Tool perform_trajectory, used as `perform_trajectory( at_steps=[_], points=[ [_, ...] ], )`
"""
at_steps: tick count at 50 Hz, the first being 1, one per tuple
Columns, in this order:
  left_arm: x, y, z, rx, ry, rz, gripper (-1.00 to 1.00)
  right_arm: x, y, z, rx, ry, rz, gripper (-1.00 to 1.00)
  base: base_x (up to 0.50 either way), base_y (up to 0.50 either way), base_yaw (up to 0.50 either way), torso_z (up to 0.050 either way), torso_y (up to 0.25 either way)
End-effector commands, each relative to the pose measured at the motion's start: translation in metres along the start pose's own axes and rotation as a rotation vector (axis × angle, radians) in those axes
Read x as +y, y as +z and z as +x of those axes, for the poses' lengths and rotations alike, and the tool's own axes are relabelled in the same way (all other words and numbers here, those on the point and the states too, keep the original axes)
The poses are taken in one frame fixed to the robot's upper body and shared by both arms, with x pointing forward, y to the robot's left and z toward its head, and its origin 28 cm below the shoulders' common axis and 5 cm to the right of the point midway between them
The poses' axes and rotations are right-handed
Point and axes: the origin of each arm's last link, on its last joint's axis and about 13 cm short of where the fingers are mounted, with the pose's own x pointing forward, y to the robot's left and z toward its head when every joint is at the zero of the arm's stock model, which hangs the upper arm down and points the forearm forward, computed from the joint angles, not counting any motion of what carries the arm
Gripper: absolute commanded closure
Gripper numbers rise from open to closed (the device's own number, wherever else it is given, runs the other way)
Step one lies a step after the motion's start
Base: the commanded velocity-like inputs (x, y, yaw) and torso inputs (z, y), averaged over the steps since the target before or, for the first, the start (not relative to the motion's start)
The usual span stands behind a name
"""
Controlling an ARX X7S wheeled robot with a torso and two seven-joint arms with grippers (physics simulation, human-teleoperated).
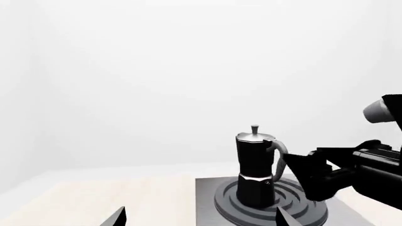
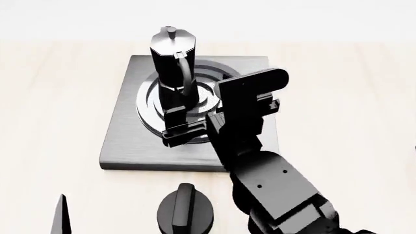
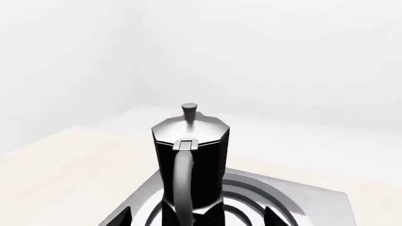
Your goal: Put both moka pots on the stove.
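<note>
One moka pot (image 2: 170, 61), glossy black with a silvery lid, stands upright on the ring burner of the grey stove (image 2: 130, 141); the other is out of view. My right gripper (image 2: 177, 122) is open at the pot's near side. In the right wrist view its dark fingertips (image 3: 122, 217) stand wide apart on either side of the curved handle of the moka pot (image 3: 191, 160), touching nothing. My left gripper (image 1: 199, 219) is open and empty, low near the stove's (image 1: 207, 197) left edge, looking across at the moka pot (image 1: 254, 165).
A squat black round knob (image 2: 185, 209) sits on the light wooden tabletop (image 2: 52, 97) just in front of the stove. One left finger (image 2: 63, 217) shows at the head view's lower left. The right arm (image 2: 273, 185) crosses the stove's front right part.
</note>
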Motion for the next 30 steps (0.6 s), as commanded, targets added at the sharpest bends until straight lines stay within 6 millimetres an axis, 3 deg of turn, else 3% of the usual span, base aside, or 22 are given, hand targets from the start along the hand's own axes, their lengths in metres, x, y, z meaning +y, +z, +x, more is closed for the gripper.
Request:
perform_trajectory(
  at_steps=[1,9,16,19,24,28,30],
  points=[
    [-0.001,0.001,0.0,-0.002,-0.005,0.001,-1.0,-0.004,0.034,-0.067,-0.076,0.034,0.041,-1.0,0.0,0.0,0.0,0.0,0.0],
    [-0.003,0.002,-0.001,0.0,-0.011,0.002,-1.0,-0.015,0.062,-0.114,-0.161,-0.008,-0.05,-1.0,0.0,0.0,0.0,0.0,0.0],
    [-0.003,0.002,-0.001,-0.001,-0.012,0.002,-1.0,-0.027,0.066,-0.133,-0.142,-0.076,-0.194,-1.0,0.0,0.0,0.0,0.0,0.0],
    [-0.003,0.001,-0.001,0.0,-0.012,0.001,-1.0,-0.039,0.07,-0.138,-0.17,-0.21,-0.209,-1.0,0.0,0.0,0.0,0.0,0.0],
    [-0.003,0.001,-0.001,-0.004,-0.011,0.001,-1.0,-0.06,0.075,-0.149,-0.162,-0.225,-0.36,-1.0,0.0,0.0,0.0,0.0,0.0],
    [-0.003,0.001,-0.001,-0.004,-0.013,0.001,-1.0,-0.076,0.086,-0.162,-0.094,-0.283,-0.244,-1.0,0.0,0.0,0.0,0.0,0.0],
    [-0.003,0.0,0.0,-0.006,-0.012,-0.001,-1.0,-0.085,0.092,-0.169,-0.1,-0.341,-0.266,-1.0,0.0,0.0,0.0,0.0,0.0]
  ],
)
